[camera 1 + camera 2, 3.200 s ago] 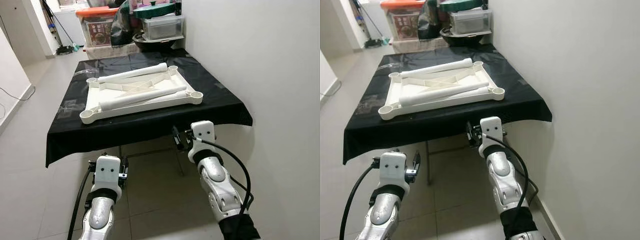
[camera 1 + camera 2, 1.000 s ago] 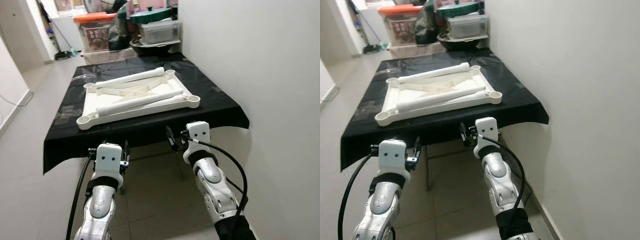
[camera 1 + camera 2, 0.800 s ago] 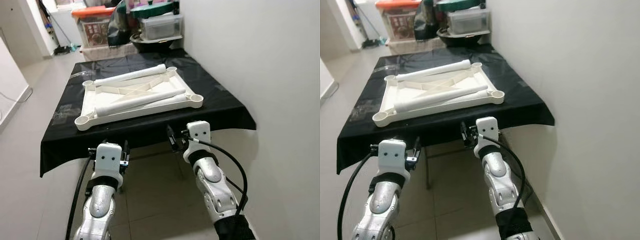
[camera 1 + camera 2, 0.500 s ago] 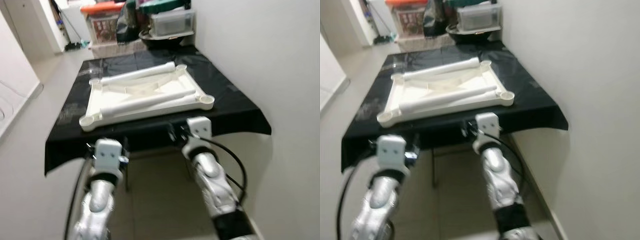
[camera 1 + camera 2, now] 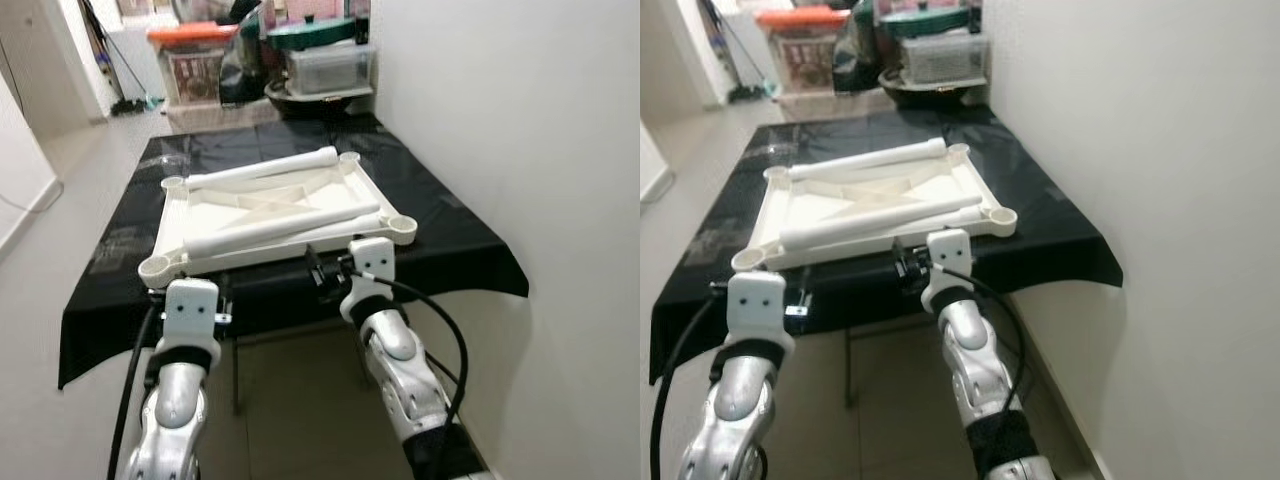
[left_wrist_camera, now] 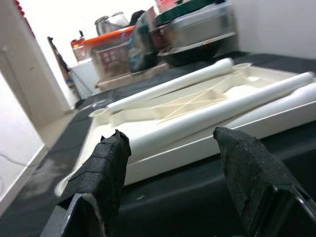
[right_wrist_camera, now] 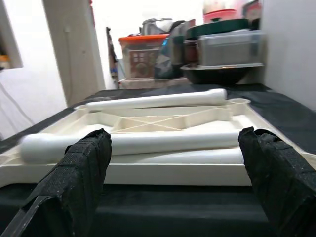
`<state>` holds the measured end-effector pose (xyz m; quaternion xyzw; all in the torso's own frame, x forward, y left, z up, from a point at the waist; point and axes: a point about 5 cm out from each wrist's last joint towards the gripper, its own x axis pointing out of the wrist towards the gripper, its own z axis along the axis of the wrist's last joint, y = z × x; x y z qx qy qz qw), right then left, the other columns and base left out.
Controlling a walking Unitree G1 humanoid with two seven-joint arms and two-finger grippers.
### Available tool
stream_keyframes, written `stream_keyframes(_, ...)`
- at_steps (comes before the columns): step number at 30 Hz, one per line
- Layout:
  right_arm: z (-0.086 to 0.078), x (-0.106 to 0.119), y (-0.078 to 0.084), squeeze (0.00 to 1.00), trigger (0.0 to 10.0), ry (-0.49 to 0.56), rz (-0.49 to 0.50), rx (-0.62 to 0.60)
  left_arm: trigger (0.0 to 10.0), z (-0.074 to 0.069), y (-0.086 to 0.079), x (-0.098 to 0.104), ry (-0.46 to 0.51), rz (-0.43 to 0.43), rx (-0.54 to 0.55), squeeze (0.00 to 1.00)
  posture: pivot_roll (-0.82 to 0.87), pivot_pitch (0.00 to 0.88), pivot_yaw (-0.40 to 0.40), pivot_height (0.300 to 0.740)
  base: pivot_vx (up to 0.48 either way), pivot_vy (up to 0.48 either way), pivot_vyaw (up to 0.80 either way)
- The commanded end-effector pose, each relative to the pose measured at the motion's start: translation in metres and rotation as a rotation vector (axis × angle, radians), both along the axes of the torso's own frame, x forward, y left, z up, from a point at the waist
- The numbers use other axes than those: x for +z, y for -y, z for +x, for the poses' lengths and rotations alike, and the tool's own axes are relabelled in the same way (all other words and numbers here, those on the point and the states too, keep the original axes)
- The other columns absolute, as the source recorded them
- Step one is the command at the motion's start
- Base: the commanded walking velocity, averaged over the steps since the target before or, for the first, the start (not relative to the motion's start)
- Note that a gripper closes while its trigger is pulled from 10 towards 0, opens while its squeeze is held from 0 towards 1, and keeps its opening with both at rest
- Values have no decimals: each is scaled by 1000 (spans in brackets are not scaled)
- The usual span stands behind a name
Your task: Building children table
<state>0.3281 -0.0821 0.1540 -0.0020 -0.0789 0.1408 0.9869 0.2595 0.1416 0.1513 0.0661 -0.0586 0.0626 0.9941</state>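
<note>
We are facing the upturned white plastic children's tabletop (image 5: 270, 210) lying mid-frame on the black-draped table (image 5: 450, 225).
Three white tube legs (image 5: 275, 222) are resting on it; our left gripper (image 6: 170, 173) and right gripper (image 7: 173, 173) are hovering released at its near edge.

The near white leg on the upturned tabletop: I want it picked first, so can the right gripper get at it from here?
Probably yes. The right gripper is open at the table edge, facing the near leg; only the tabletop rim lies between.
</note>
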Motion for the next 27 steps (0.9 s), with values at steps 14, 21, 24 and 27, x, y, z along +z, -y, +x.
stream_keyframes(14, 1, 13, -2, 0, 10000, 60, 14, -4, 10000, 4, -5, 6, 8, 19, 7, 0, -48, 0, 45, 740, 253, 0, 434)
stream_keyframes(21, 2, 13, 1, 0, 10000, 61, 22, -16, 10000, 5, -6, 7, 13, 19, 0, 0, -48, 0, 45, 740, 252, 0, 0)
stream_keyframes(24, 2, 14, 1, 0, 10000, 66, 23, -22, 10000, 6, -6, 9, 18, 28, -7, 0, -48, 0, 48, 740, 252, 0, 0)
stream_keyframes(27, 3, 16, 3, 0, 10000, 63, 51, -45, 10000, 8, -9, 13, 23, 26, -23, 0, -48, 0, 48, 740, 251, 0, 0)
